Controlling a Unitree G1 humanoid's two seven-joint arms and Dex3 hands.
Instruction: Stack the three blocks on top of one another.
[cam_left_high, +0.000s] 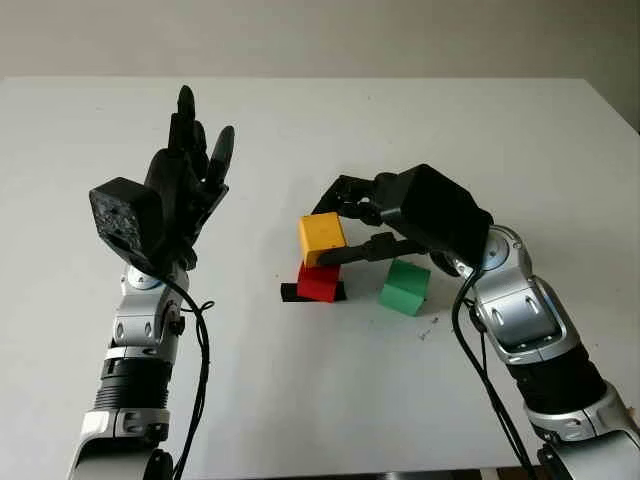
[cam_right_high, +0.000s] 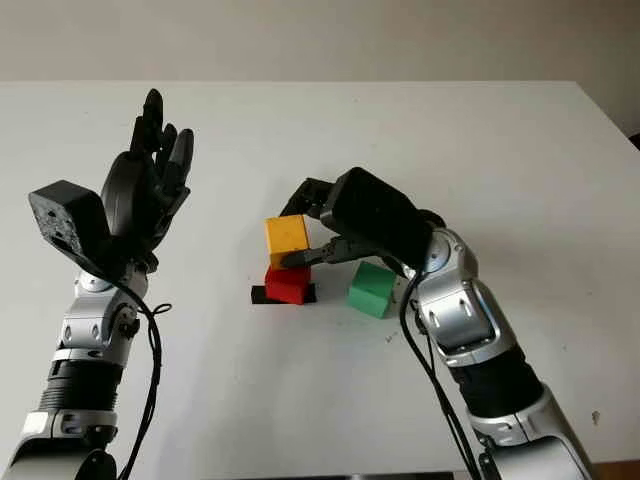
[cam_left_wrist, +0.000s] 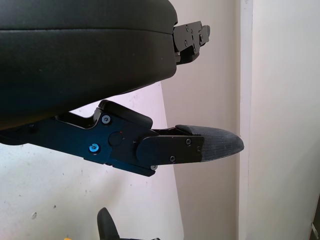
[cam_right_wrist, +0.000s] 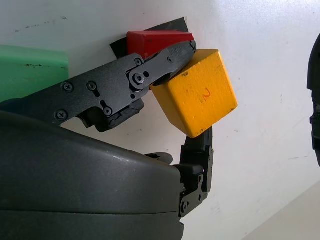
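Observation:
My right hand (cam_left_high: 345, 225) is shut on the yellow block (cam_left_high: 321, 238), holding it tilted just above the red block (cam_left_high: 319, 283); whether the two blocks touch I cannot tell. In the right wrist view the yellow block (cam_right_wrist: 195, 99) sits pinched between black fingers (cam_right_wrist: 125, 85), with the red block (cam_right_wrist: 159, 41) behind it. The red block stands on a black patch (cam_left_high: 292, 292) on the white table (cam_left_high: 300, 400). A green block (cam_left_high: 404, 286) lies just right of the red one, under my right wrist. My left hand (cam_left_high: 190, 170) is open, raised above the table at the left.
The table's far edge (cam_left_high: 320, 78) meets a pale wall. A small dark mark (cam_left_high: 428, 330) lies on the table near the green block. Cables (cam_left_high: 200, 370) hang along both forearms.

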